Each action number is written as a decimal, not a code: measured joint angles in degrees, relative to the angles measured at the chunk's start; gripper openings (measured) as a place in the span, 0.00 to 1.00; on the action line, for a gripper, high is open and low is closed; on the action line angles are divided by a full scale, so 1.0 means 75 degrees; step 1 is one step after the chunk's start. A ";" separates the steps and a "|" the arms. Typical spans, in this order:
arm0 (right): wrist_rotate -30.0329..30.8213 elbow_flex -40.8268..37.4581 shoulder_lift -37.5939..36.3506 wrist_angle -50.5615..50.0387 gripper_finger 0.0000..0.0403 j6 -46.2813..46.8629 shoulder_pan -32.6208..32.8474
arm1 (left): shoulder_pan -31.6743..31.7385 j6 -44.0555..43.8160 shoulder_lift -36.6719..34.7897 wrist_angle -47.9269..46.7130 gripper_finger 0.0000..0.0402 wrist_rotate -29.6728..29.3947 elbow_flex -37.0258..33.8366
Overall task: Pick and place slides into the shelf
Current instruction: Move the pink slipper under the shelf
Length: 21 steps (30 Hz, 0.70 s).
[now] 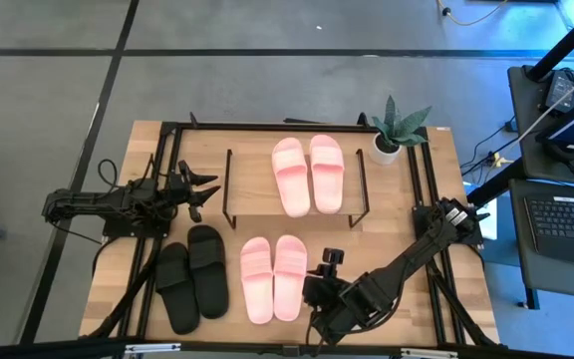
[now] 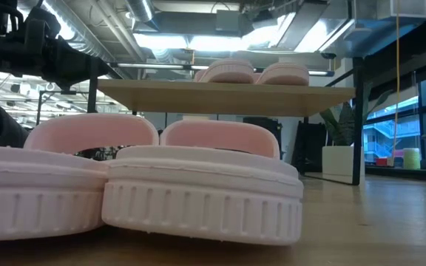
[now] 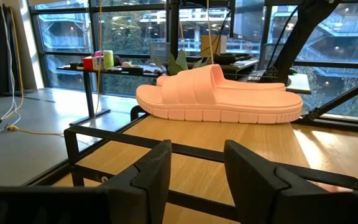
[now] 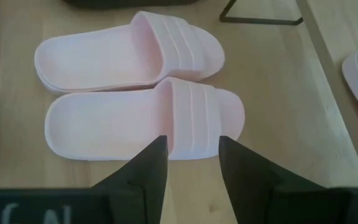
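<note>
The left gripper (image 1: 202,192) hangs at the left end of the shelf (image 1: 252,172), its fingers (image 3: 157,168) parted with nothing between them; its wrist view looks level across the shelf board at a pink slide lying side-on.

Near the left front of the table (image 1: 456,170) lies the black pair (image 1: 192,276): two matte black slides with wide straps, side by side, toes toward the far side. Just right of them sits a light pink pair (image 1: 273,278), flat on the tabletop, soles ribbed along the edge, straps marked with shallow grooves. These two fill the low view, heels toward the camera.

Farther back, the shelf's light wooden board carries a second pink pair (image 1: 308,175), roughly parallel with a narrow gap between them, resting right of the board's middle. Thin black wire legs hold the board up.

No brand or writing can be read on any slide.

The right gripper (image 1: 319,289) hovers just right of the near pink pair, fingers (image 4: 149,168) spread apart and empty, aimed down at the nearer slide's strap.

At the far right corner a small plant in a white pot (image 1: 387,150) stands beside the shelf. A laptop (image 1: 563,221) sits on a stand off the table's right edge.
</note>
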 joint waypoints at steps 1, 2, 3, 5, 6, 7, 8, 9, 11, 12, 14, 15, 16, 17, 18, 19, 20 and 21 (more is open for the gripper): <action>0.0000 0.0000 0.0000 0.0000 0.36 -0.0016 0.0005 | 0.0000 0.0003 -0.0003 0.0000 0.35 -0.0003 0.0000; 0.0000 0.0000 0.0000 0.0000 0.36 -0.0056 0.0020 | 0.0000 0.0002 -0.0003 0.0000 0.35 -0.0003 0.0001; 0.0000 0.0000 0.0000 0.0000 0.36 -0.0119 0.0055 | 0.0000 0.0001 0.0000 0.0000 0.35 -0.0002 0.0001; 0.0045 0.0000 0.0000 -0.0008 0.36 -0.0257 0.0199 | 0.0000 0.0003 -0.0003 0.0000 0.35 -0.0003 0.0003; 0.0173 0.0000 0.0000 -0.0033 0.36 -0.0320 0.0316 | 0.0000 0.0000 -0.0001 0.0000 0.35 -0.0003 0.0003; 0.0427 0.0000 0.0000 -0.0070 0.36 -0.0329 0.0459 | 0.0000 0.0000 0.0000 0.0000 0.35 -0.0003 0.0002; 0.0762 0.0000 0.0000 -0.0103 0.36 -0.0310 0.0611 | 0.0000 0.0000 -0.0003 0.0000 0.35 -0.0003 0.0003; 0.1105 0.0000 0.0000 -0.0151 0.36 -0.0297 0.0768 | 0.0000 0.0003 -0.0003 0.0000 0.35 -0.0003 0.0003; 0.1520 0.0000 -0.0003 -0.0232 0.36 -0.0272 0.1058 | 0.0000 0.0002 -0.0001 0.0000 0.35 -0.0001 0.0003; 0.1624 -0.0007 -0.0003 -0.0241 0.36 -0.0167 0.1165 | 0.0000 0.0003 -0.0001 0.0000 0.35 -0.0003 0.0000; 0.1727 -0.0110 -0.0006 -0.0191 0.36 0.0078 0.1333 | 0.0000 0.0003 -0.0001 0.0000 0.35 -0.0003 0.0001; 0.1749 -0.0185 -0.0006 -0.0205 0.36 0.0199 0.1399 | 0.0000 0.0003 0.0000 0.0000 0.35 -0.0003 0.0000; 0.1766 -0.0297 -0.0008 -0.0205 0.36 0.0339 0.1460 | 0.0000 0.0003 -0.0003 0.0000 0.35 -0.0003 0.0003; 0.1790 -0.0453 -0.0009 -0.0173 0.36 0.0513 0.1513 | 0.0000 0.0003 0.0000 0.0000 0.35 0.0000 0.0003; 0.1860 -0.0645 -0.0009 -0.0134 0.36 0.0690 0.1553 | 0.0000 0.0003 0.0000 0.0000 0.35 -0.0003 0.0001; 0.1983 -0.0850 -0.0009 -0.0134 0.36 0.0885 0.1592 | 0.0000 0.0003 0.0000 0.0000 0.35 -0.0003 0.0003; 0.2139 -0.1058 -0.0009 -0.0153 0.36 0.1104 0.1611 | 0.0000 0.0001 0.0000 0.0000 0.35 -0.0003 0.0001; 0.2281 -0.1252 -0.0009 -0.0159 0.36 0.1306 0.1624 | 0.0000 0.0003 -0.0001 0.0000 0.35 -0.0002 0.0003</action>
